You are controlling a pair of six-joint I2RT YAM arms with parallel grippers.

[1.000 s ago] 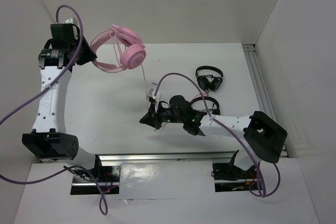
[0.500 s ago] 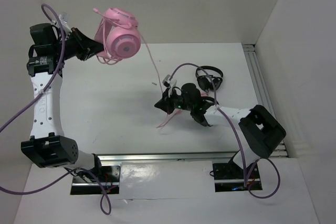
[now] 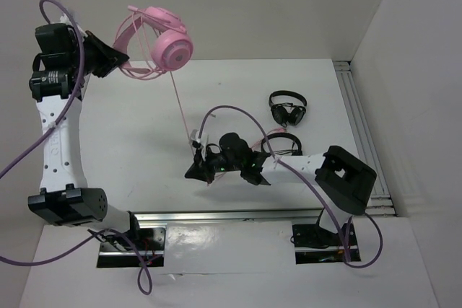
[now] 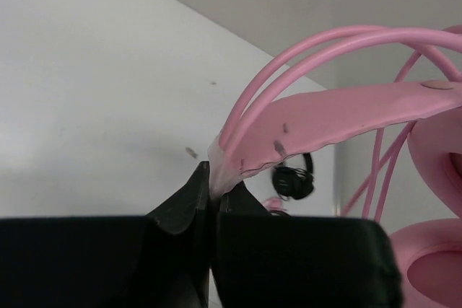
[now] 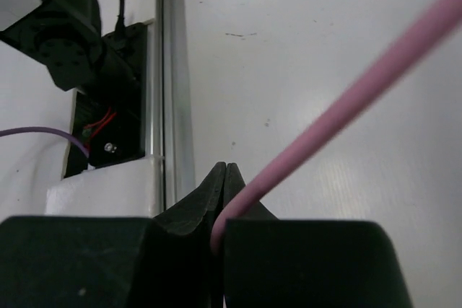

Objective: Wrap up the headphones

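The pink headphones point(image 3: 164, 41) hang high above the table's far left. My left gripper point(image 3: 110, 59) is shut on their headband; the left wrist view shows the band point(image 4: 325, 117) pinched between the jaws of that gripper point(image 4: 214, 189). The thin pink cable point(image 3: 180, 110) runs taut from the earcup down to my right gripper point(image 3: 195, 171), which is low over the table's front middle. In the right wrist view the cable point(image 5: 339, 110) is clamped in the shut jaws of that gripper point(image 5: 226, 178).
Two small black headsets lie at the right: one point(image 3: 288, 110) farther back, one point(image 3: 283, 142) partly under my right arm. A metal rail point(image 3: 361, 120) runs along the right edge. White walls enclose the table.
My right gripper has moved left and toward the front with the cable, pulling it straight. My left gripper has turned the headphones so the earcup now faces right.
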